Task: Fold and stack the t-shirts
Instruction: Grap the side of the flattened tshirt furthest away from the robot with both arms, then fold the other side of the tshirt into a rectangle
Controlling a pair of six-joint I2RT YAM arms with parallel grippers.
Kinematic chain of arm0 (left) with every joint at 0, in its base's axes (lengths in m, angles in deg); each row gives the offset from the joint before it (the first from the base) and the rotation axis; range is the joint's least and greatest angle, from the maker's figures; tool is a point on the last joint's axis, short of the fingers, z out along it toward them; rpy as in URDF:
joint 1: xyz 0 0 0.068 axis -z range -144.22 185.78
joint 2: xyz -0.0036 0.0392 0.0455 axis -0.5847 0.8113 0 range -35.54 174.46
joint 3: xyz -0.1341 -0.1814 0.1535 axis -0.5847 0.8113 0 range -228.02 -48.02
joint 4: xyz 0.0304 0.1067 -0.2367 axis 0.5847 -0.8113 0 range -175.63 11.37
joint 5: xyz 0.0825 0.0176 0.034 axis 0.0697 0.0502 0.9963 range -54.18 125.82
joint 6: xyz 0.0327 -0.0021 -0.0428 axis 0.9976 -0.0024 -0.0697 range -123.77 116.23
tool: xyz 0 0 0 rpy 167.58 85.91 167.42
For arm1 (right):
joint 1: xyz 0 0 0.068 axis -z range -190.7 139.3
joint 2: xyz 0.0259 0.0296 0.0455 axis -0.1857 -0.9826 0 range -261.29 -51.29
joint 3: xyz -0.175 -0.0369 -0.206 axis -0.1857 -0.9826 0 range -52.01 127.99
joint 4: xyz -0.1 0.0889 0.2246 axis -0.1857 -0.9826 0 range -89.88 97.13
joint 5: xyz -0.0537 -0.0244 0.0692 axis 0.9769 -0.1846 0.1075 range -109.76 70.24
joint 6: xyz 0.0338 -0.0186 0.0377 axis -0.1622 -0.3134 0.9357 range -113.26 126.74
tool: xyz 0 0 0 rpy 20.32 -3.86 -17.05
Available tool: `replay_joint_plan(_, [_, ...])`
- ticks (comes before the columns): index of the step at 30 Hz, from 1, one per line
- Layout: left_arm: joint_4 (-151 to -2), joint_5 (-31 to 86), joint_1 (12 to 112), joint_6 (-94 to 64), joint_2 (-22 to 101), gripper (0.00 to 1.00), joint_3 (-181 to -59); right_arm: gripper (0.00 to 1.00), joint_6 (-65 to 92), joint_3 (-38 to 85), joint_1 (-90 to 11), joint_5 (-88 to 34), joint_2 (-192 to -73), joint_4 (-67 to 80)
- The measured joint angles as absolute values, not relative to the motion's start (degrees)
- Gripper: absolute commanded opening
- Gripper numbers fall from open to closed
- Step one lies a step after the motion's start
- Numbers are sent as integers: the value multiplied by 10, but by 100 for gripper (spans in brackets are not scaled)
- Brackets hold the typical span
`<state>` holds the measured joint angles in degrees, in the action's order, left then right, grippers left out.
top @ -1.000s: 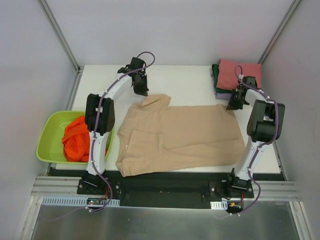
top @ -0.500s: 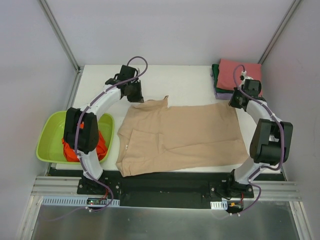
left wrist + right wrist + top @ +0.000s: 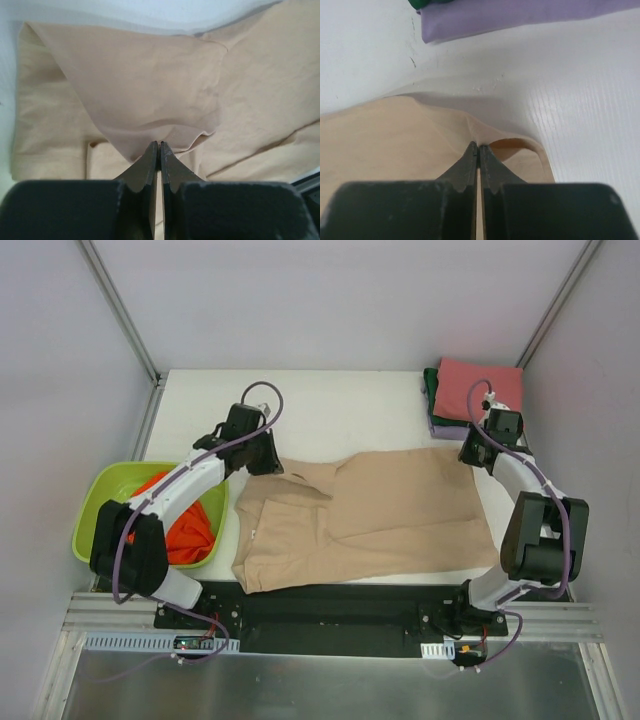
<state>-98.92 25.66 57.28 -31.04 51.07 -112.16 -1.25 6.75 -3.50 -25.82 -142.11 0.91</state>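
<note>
Beige t-shirt point(image 3: 400, 515) lies spread over the middle of the white table point(image 3: 340, 410), long side running left to right. Most of it is flat. The far-left part is doubled over onto the body as a triangular flap with loose creases around it.

Left gripper point(image 3: 158, 146): jaws pressed together, pinching the tip of that triangular flap. The left wrist view shows cloth caught between the two fingers and the flap pulled taut from the pinch.

Right gripper point(image 3: 478, 147): jaws pressed together, pinching the far-right corner of the beige t-shirt. The cloth rises off the table into a small ridge at the pinch. A short loop of hem stands open just right of the fingertips.

Folded stack sits in the far-right corner of the table. The pinkish-red t-shirt point(image 3: 485, 380) is on top, the dark green t-shirt point(image 3: 430, 390) shows at the stack's left edge, and the lavender t-shirt point(image 3: 520, 17) is at the bottom, showing along the near edge. In the right wrist view, bare table separates the stack from the pinched corner; the two are near but apart.

Lime-green basin point(image 3: 100, 510) sits at the table's left edge. The orange t-shirt point(image 3: 195, 540) is crumpled inside it, partly hidden by the left arm passing over.
</note>
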Motion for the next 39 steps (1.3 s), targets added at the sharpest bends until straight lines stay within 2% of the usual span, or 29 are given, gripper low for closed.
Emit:
replay_joint_plan(19, [-989, 237, 591, -407, 193, 0, -922, 1, 7, 21, -35, -175, -1307, -15])
replay_joint_plan(29, [-1030, 203, 610, -434, 88, 0, -851, 1, 7, 7, -35, -149, -1295, -44])
replay_joint_plan(39, [-1073, 185, 617, -436, 10, 0, -836, 1, 5, 6, -34, -136, -1283, -71])
